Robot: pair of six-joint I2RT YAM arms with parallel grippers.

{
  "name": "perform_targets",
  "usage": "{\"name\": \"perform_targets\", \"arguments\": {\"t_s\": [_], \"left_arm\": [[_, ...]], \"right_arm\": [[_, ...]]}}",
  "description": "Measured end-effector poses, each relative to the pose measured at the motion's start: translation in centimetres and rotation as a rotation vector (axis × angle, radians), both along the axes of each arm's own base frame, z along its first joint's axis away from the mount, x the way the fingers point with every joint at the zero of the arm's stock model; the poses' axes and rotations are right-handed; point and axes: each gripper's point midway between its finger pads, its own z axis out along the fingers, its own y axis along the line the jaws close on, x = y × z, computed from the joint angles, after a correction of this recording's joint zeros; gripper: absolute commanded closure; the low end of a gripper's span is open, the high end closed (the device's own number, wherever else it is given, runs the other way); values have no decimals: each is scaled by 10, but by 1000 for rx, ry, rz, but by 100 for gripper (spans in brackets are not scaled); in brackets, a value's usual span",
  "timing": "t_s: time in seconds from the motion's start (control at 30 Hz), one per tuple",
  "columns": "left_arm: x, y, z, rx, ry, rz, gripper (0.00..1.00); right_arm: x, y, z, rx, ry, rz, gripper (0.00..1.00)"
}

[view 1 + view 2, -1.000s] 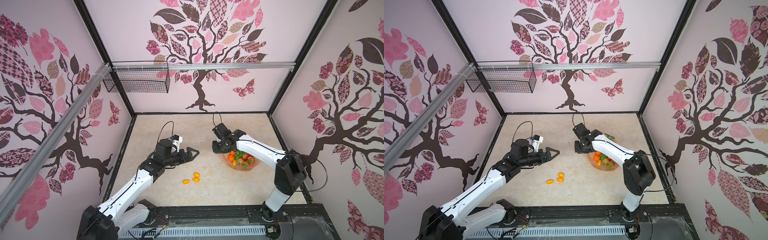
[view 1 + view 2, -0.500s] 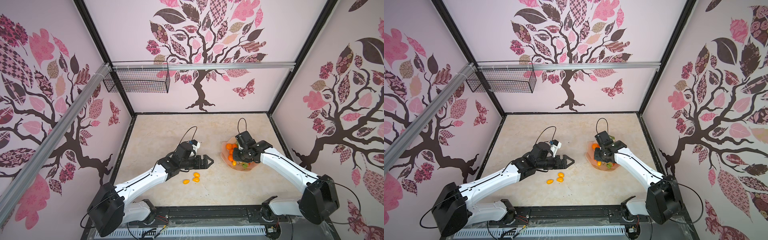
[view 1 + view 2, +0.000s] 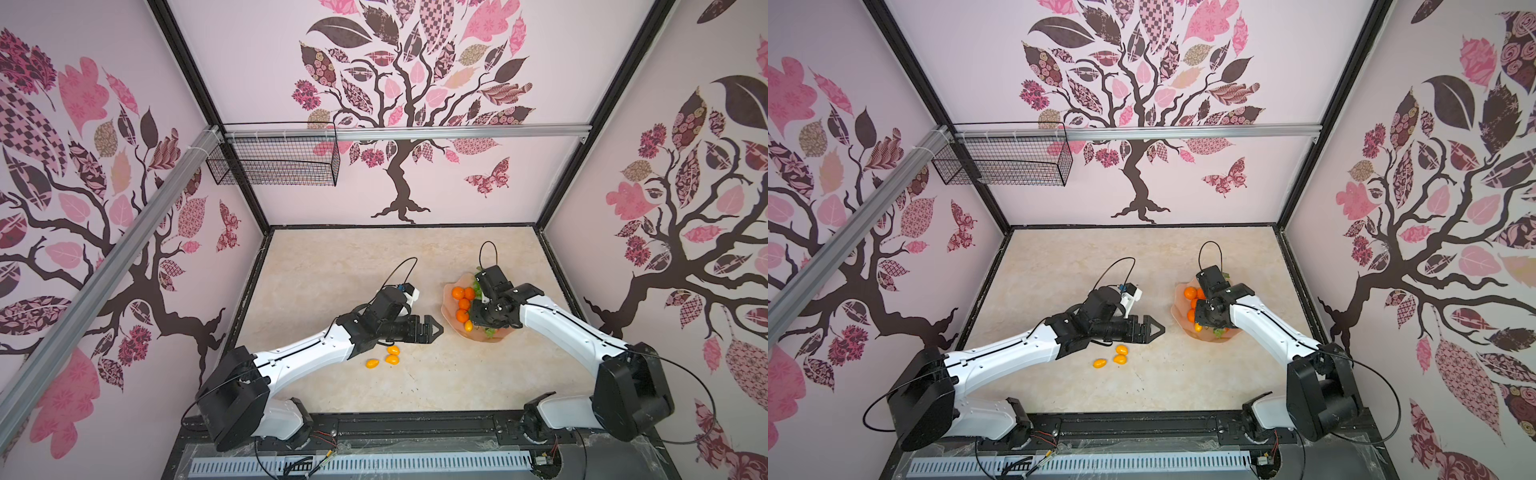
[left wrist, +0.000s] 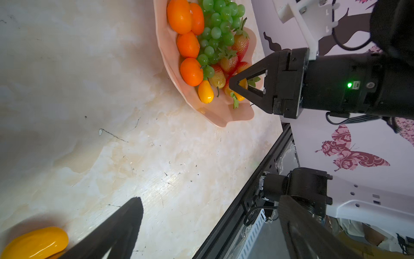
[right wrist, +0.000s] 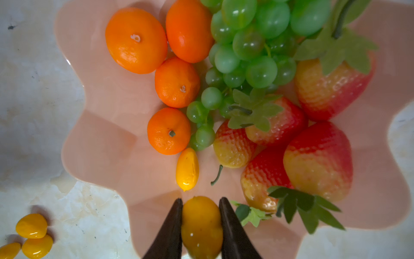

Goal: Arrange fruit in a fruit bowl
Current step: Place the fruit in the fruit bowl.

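The right gripper [image 5: 201, 203] hangs over the shallow peach-pink scalloped fruit bowl [image 5: 100, 139], its jaws clamped on a small yellow-orange oval fruit [image 5: 201, 226]. Below lie four round orange tangerines [image 5: 136, 40], a green grape bunch [image 5: 246, 44], red strawberries [image 5: 318, 161] and another yellow oval [image 5: 187, 170]; strawberry leaves [image 5: 251, 216] sit just beside the jaws. The left gripper [image 3: 437, 328], jaws wide open, hovers just beside the bowl over the beige marbled table [image 3: 332, 270], three loose yellow ovals [image 3: 392, 359] lying near it. A black wire mesh basket [image 3: 274, 166] hangs on an aluminium rail [image 3: 457, 132].
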Motion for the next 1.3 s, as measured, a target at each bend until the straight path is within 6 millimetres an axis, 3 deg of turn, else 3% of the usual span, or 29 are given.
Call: {"name": "perform_targets", "arguments": {"t_s": [0.27,0.8,1.17,1.3], "left_arm": [[4,-8,5,-6,-11,-2,2],[2,-13,4,-5,-7,-15,2],[3,-10,2,10,-13,-7,2],[6,-3,10,17,-37,19,2]], "right_arm": [[3,-1,-19,-19,34,4,70],[5,-3,-37,-46,77,14,65],[4,-6,-34,-64,79,17,55],[7,-4,-20,-53,49,28,55]]}}
